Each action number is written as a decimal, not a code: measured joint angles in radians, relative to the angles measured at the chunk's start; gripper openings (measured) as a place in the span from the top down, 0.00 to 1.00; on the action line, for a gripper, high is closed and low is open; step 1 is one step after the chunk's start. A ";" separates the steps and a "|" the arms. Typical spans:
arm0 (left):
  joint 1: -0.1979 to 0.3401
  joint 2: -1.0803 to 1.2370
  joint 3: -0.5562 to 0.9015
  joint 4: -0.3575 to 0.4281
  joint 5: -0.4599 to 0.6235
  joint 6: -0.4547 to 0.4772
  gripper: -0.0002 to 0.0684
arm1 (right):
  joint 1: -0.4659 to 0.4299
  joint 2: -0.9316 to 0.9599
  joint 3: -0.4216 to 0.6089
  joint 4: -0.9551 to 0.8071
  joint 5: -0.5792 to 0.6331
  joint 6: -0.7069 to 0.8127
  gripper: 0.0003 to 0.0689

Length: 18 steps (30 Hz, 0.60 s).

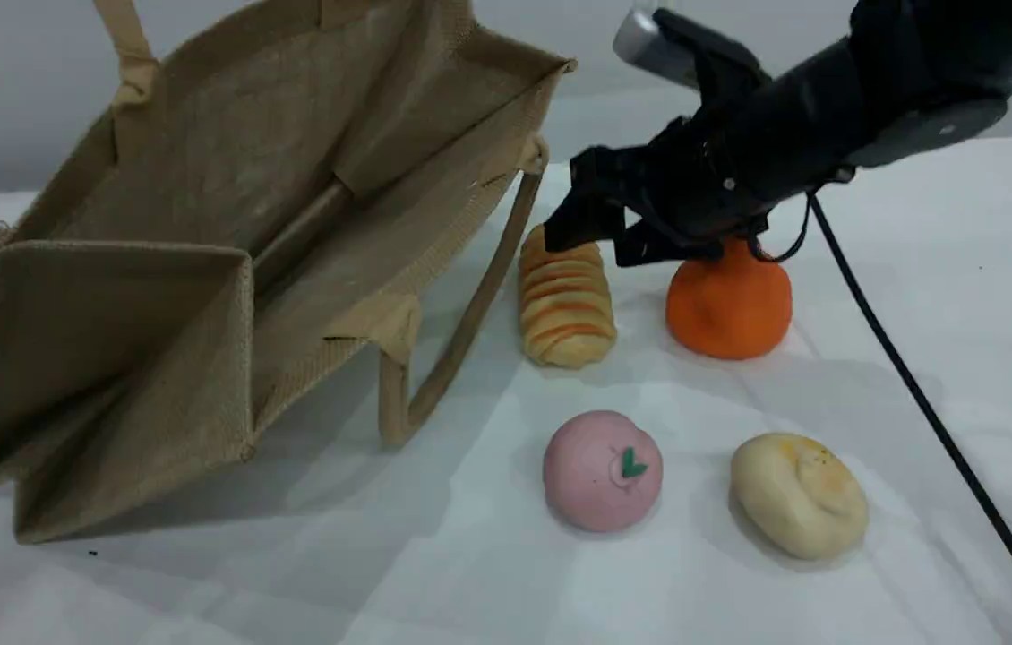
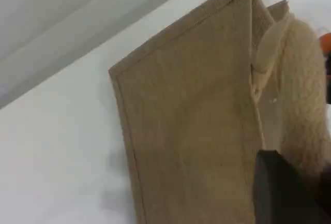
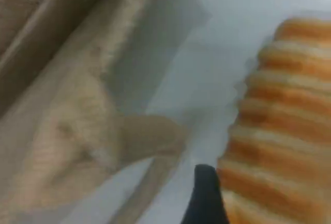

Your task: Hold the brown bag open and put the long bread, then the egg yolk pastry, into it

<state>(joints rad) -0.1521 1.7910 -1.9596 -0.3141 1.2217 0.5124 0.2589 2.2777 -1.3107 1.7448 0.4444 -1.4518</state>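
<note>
- We see the right gripper (image 1: 600, 235), jaws spread, over the long bread's (image 1: 565, 303) top end at frame centre.
- An orange fruit (image 1: 728, 305) sits just right of it; a pink ball (image 1: 602, 469) and the egg yolk pastry (image 1: 798, 494) lie lower right.
- The left gripper (image 2: 289, 193), clenched, sits by the brown bag (image 1: 201, 260), whose handle (image 1: 461, 331) lies left of the bread.

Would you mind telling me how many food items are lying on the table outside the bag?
4: the long bread beside the brown bag, the orange fruit to its right, the pink ball in front, the egg yolk pastry front right. Others may be hidden.
</note>
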 joint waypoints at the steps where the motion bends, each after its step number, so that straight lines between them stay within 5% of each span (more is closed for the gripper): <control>1: 0.000 0.000 0.000 0.000 0.000 -0.002 0.87 | 0.000 0.009 -0.005 0.000 -0.001 -0.001 0.30; 13: 0.000 0.001 0.000 0.000 -0.001 -0.002 0.87 | 0.001 0.097 -0.024 0.002 0.036 -0.004 0.31; 18: 0.000 0.001 0.000 -0.002 -0.001 -0.002 0.87 | 0.001 0.110 -0.024 0.003 0.046 -0.007 0.54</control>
<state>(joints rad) -0.1518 1.7922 -1.9596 -0.3159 1.2204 0.5104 0.2598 2.3880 -1.3348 1.7480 0.4906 -1.4590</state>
